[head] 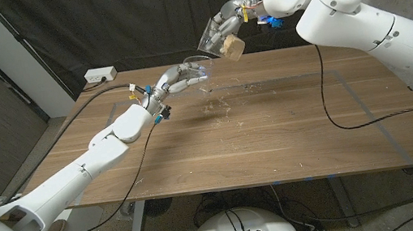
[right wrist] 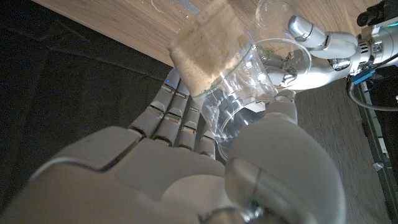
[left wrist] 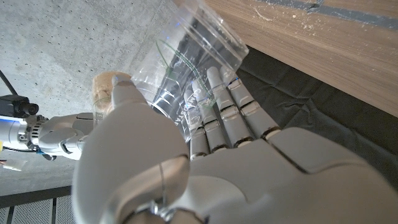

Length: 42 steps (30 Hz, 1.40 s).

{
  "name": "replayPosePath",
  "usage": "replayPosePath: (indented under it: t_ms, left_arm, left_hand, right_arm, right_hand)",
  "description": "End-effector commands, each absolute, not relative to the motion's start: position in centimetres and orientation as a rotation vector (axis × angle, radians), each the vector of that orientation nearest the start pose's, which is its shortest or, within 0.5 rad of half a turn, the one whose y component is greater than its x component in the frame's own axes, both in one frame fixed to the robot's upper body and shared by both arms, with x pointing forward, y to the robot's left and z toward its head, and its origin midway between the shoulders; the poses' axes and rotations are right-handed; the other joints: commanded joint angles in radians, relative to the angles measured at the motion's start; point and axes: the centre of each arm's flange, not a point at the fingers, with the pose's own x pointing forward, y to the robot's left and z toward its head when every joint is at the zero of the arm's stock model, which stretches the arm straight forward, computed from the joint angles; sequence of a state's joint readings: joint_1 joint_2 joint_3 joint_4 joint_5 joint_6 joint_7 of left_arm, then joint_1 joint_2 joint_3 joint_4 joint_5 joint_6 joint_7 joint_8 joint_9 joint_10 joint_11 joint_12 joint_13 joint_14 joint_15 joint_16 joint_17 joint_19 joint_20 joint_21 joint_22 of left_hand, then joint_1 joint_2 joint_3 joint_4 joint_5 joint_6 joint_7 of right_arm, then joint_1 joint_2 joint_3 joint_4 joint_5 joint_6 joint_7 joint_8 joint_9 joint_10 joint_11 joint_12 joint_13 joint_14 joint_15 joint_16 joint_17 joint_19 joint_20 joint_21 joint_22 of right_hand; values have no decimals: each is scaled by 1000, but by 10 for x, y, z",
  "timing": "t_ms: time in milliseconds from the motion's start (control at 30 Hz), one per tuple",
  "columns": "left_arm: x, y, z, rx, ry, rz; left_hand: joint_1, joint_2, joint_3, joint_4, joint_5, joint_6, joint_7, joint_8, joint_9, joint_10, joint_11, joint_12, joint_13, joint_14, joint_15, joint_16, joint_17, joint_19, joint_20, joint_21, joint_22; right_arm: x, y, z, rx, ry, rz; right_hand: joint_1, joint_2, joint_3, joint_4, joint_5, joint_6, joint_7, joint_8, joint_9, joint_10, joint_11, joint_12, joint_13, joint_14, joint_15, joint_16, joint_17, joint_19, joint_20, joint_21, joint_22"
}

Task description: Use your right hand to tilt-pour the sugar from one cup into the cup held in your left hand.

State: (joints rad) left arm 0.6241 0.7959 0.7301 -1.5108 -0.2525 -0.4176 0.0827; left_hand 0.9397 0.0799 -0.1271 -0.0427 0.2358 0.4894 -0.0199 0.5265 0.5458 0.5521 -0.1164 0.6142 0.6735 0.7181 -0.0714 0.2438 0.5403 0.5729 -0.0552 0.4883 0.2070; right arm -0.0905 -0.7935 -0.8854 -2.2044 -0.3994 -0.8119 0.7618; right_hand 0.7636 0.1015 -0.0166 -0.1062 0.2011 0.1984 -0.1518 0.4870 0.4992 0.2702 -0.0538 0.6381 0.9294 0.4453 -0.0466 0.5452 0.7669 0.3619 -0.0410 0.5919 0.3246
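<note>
The wooden worktop [head: 259,136] carries a scatter of white grains [head: 218,107] toward its middle, slightly to 11 o'clock. A black cable [head: 336,116] trails across the 3 o'clock side. Another cable [head: 95,107] crosses the 10 o'clock corner.

Wooden table before a dark curtain

A black curtain [head: 93,17] hangs behind the wooden table [head: 259,140]; a white power strip [head: 99,75] lies at its far corner.

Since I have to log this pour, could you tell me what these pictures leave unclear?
- Left wrist view: what is inside the left hand's clear cup; glare and fingers cover it.
- Right wrist view: the right hand's cup base, hidden by the palm.
- Head view: the white specks on the table; too small to identify.
</note>
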Motion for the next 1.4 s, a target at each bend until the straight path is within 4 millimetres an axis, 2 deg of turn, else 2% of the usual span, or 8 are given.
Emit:
replayPosePath:
  t_ms: [33, 167, 667, 1400]
  left_arm:
    - [600, 213, 50, 658, -885, -392]
    - [600, 215, 50, 658, -889, -386]
    - [606, 219, 55, 641, -897, -375]
    - [616, 215, 56, 630, -907, -402]
  left_hand:
    - [3, 7, -6, -3, -1, 6, -3, 9, 0, 12, -10, 7, 5, 7, -83, -1, 5, -4, -27, 4, 2]
    - [4, 7, -7, -3, -2, 4, -2, 8, 0, 9, -9, 5, 5, 7, -81, -3, 6, -5, -26, 4, 2]
    - [7, 11, -10, -3, -5, 12, -2, 12, -3, 16, -9, 7, 4, 10, -82, -6, 8, -4, -27, 6, 2]
    - [13, 18, -11, -3, -7, 13, -4, 15, -3, 18, -13, 8, 7, 11, -80, -11, 12, -6, -28, 8, 2]
  right_arm:
    - [474, -98, 232, -1666, -416, 199]
    - [475, -94, 231, -1694, -409, 191]
    - [467, -79, 228, -1794, -389, 168]
    - [462, -60, 231, -1897, -379, 131]
  right_hand:
    - [-7, 5, 1, 0, 11, 33, -19, 9, 4, 6, -5, -2, 1, 14, -182, -2, 3, -6, -37, 3, 1]
    - [-7, 4, 1, -1, 12, 34, -20, 8, 4, 9, -12, -2, 0, 18, -182, -2, 4, -7, -37, 2, -1]
    - [-12, 5, -1, 1, 16, 40, -24, 7, 5, 12, -10, -5, 0, 22, -181, -6, 9, -8, -39, 2, -7]
    - [-21, 9, -3, 5, 20, 57, -21, 9, 6, 21, -14, -5, 4, 27, -182, -11, 17, -8, -41, 3, -15]
